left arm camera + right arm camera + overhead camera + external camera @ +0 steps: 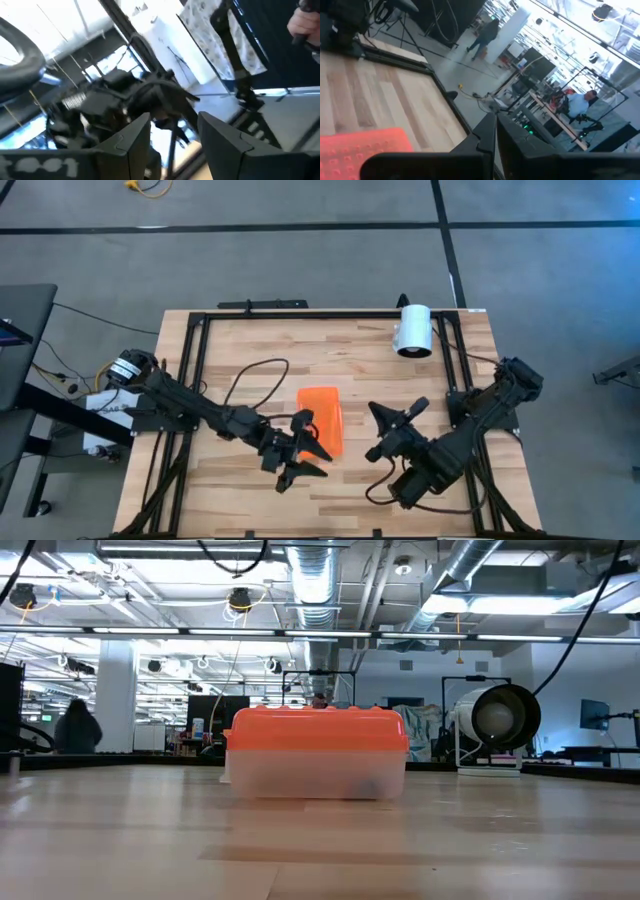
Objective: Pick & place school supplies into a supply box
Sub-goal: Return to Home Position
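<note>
The supply box (322, 412) stands in the middle of the table, its ridged orange lid (315, 730) sitting on the cloudy clear body (315, 775). No pens, pencils or scissors show in any view. My left gripper (300, 450) hangs open at the box's near left corner; its fingers (172, 147) point across at the other arm. My right gripper (395, 420) hovers just right of the box with its fingers (496, 135) close together, and the lid (360, 145) lies below and beside it. Neither gripper shows in the low view.
A white cylinder (413, 330) lies near the table's far right edge (495, 720). A black cable (255, 375) loops over the table behind the left arm. A black frame (300, 315) runs round the tabletop. People are in the room beyond (487, 32).
</note>
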